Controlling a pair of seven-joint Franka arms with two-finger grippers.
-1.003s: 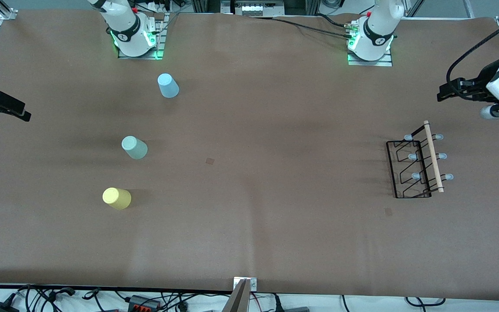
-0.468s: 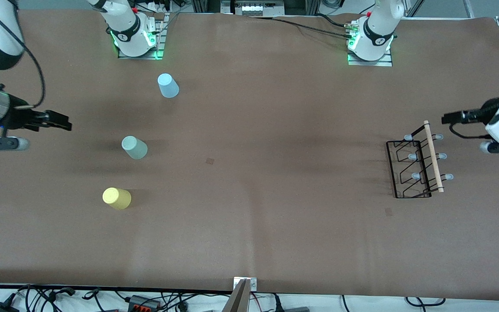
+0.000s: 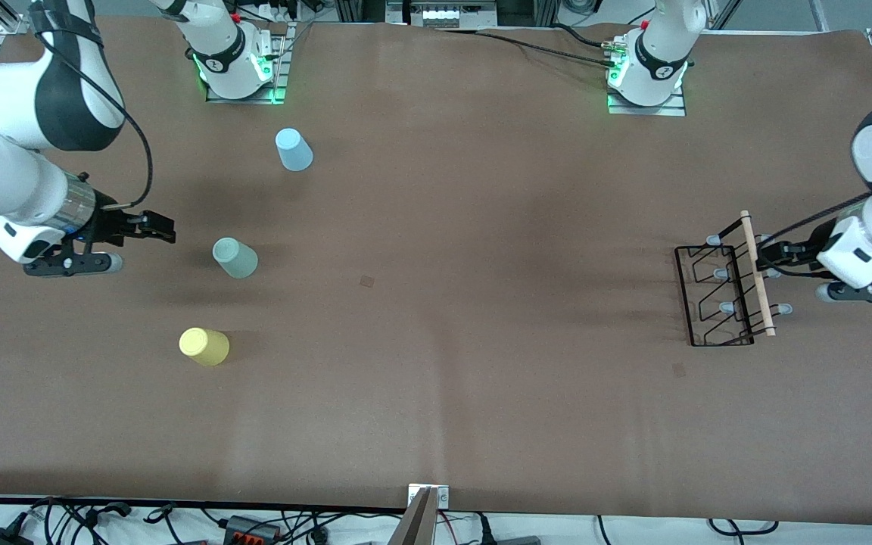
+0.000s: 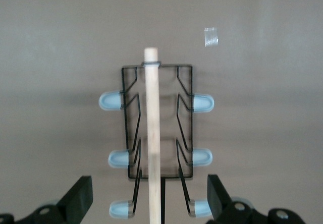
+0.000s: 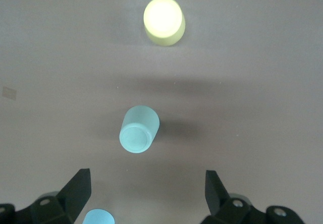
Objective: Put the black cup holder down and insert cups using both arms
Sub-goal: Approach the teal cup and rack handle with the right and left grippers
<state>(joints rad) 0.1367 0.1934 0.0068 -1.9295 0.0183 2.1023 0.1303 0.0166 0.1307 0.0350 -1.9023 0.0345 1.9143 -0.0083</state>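
Observation:
The black cup holder (image 3: 717, 297) lies on the table at the left arm's end, its wooden rod (image 3: 756, 274) on top. My left gripper (image 3: 766, 256) hangs open by the rod; in the left wrist view the holder (image 4: 184, 114) and rod (image 4: 152, 133) sit between the spread fingers of the left gripper (image 4: 149, 188), untouched. Three cups stand toward the right arm's end: light blue (image 3: 294, 150), mint green (image 3: 235, 257), yellow (image 3: 203, 346). My right gripper (image 3: 162, 228) is open beside the mint cup (image 5: 139, 129); the right gripper (image 5: 147, 181) holds nothing. The yellow cup (image 5: 163, 19) and light blue cup (image 5: 98, 217) also show.
The two arm bases (image 3: 239, 68) (image 3: 648, 72) stand along the table's back edge. Small marks (image 3: 367, 281) (image 3: 679, 369) dot the brown table cover. A metal bracket (image 3: 428, 506) and cables (image 3: 65, 522) line the edge nearest the front camera.
Both arms have swung in from the table's ends. The right gripper came toward the mint cup; the left gripper came down to the holder's rod. The cups and holder have not moved.

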